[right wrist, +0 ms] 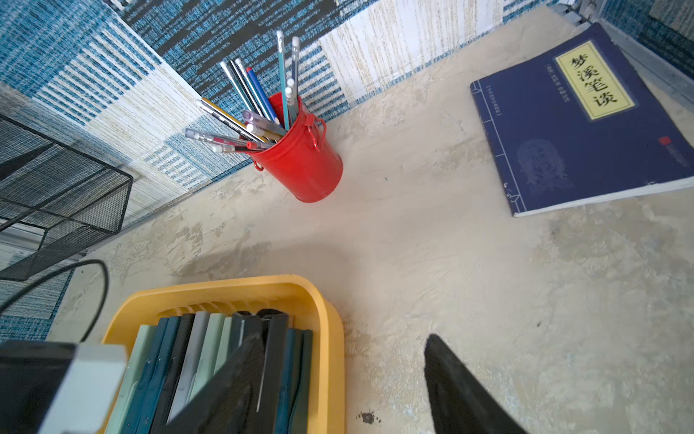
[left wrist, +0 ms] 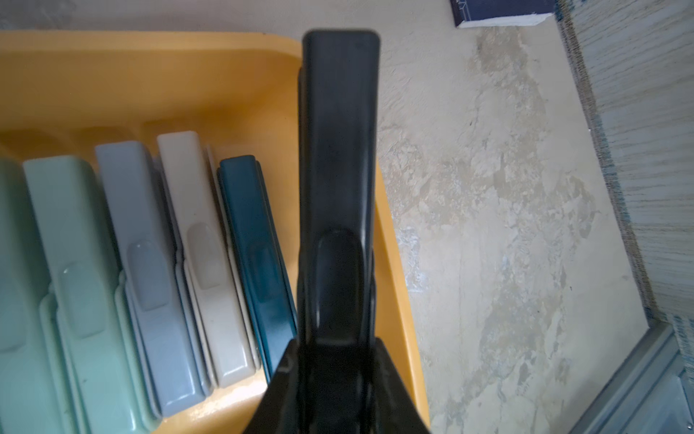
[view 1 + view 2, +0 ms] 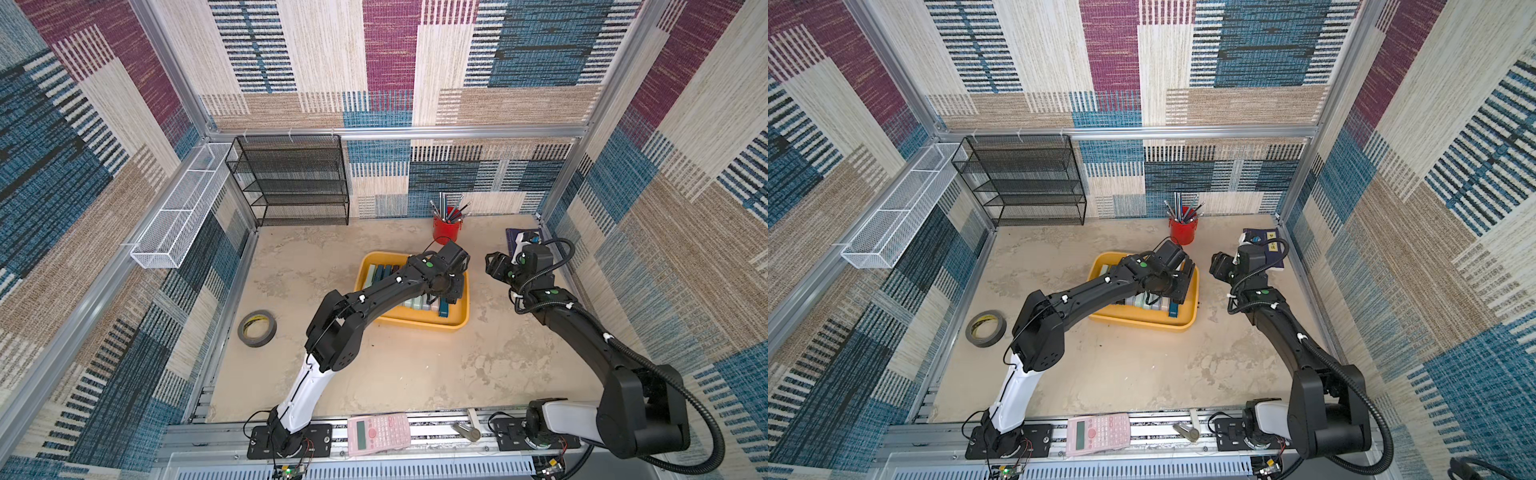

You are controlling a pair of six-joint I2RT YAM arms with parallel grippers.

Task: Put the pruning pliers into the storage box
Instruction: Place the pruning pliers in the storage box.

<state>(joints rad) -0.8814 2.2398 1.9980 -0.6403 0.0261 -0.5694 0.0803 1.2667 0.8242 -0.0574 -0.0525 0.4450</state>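
Note:
The yellow storage box sits mid-table. Several pruning pliers stand in a row inside it; the left wrist view shows mint green, grey, whitish and teal ones. My left gripper is shut on a black pruning pliers, held lengthwise over the box's right end beside the teal one. My right gripper hangs open just right of the box, nothing between its fingers.
A red pen cup stands behind the box. A dark blue book lies at the back right. A black mesh rack and white wire basket are back left. A tape roll lies left, a pink calculator at the front.

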